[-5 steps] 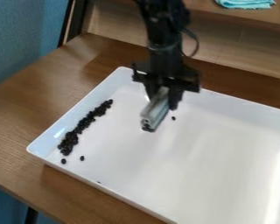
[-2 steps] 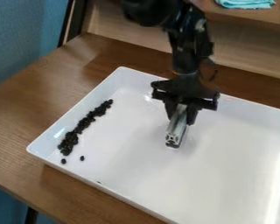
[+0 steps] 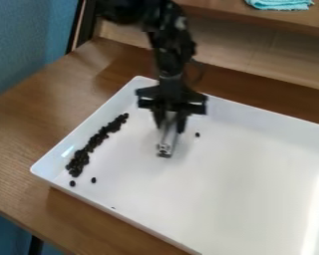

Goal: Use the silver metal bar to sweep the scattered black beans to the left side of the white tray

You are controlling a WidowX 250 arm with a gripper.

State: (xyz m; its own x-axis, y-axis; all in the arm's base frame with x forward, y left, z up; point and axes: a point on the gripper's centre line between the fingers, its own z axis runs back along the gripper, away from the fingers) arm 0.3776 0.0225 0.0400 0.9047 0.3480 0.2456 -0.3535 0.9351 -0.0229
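Your tool (image 3: 169, 127) is closed around a pale metal bar (image 3: 168, 139), gripping its upper part, and hangs over the far part of the white tray (image 3: 229, 199). You have the bar slanting down from the tool, its hollow, grooved end lowest and facing the camera; whether that end touches the tray floor, you cannot tell. To the left in your view, a row of small dark beans (image 3: 79, 160) runs alongside the tray's left wall, with two loose beans (image 3: 93, 180) near its lower end. Another single bean (image 3: 197, 134) lies to the right of the bar, apart from it. The tray sits on your brown wooden worktop (image 3: 29, 129), and beyond it a turquoise cloth (image 3: 282, 4) lies on a wooden shelf (image 3: 222, 12)
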